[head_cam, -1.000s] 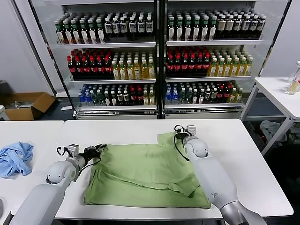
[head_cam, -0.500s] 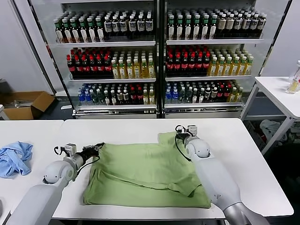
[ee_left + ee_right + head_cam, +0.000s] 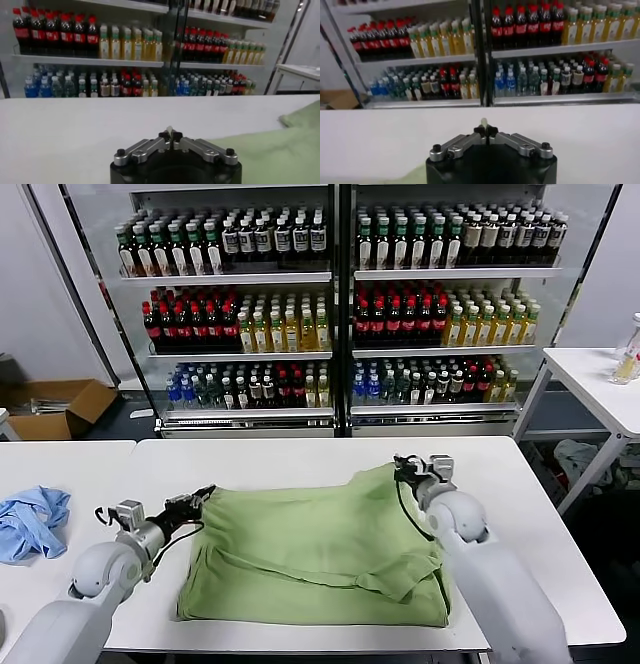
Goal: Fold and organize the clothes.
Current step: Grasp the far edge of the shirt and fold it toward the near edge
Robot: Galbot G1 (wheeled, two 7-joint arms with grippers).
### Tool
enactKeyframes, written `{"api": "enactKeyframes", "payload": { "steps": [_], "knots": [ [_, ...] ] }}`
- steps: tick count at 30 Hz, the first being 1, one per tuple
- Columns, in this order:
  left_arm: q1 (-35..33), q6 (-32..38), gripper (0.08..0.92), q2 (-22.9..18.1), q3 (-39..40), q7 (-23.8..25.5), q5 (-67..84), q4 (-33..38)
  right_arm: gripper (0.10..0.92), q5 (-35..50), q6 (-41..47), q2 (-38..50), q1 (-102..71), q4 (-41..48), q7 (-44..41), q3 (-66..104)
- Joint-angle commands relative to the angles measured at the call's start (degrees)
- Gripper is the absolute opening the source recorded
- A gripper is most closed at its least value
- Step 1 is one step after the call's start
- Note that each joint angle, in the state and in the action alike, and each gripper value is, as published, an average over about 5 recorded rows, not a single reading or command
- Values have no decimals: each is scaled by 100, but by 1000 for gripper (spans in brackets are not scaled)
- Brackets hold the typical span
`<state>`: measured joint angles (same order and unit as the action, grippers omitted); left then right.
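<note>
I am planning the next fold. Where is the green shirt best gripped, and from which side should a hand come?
Probably at its two far corners. The shirt's far edge is lifted off the table, stretched between the left hand and the right hand, each shut on a corner. Coming in low from the outer left and right sides suits thin cloth on the table.

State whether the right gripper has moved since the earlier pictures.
Yes. The right gripper, pinching the light green fabric shirt, moved up and slightly rightward over the white table.
</note>
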<state>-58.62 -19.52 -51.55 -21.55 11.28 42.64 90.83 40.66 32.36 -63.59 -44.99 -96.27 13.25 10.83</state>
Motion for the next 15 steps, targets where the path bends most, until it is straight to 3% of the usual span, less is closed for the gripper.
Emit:
{"api": "enactKeyframes", "payload": {
  "steps": [1,15],
  "knots": [
    [-997,133,85,84,-497,25,121,606,111,331,80,757,-1482,-2017,129,449],
    [-1645,156,85,126,-725,41,16,1076,111,7,71,742,-2715,-2599,38,916]
  ]
}}
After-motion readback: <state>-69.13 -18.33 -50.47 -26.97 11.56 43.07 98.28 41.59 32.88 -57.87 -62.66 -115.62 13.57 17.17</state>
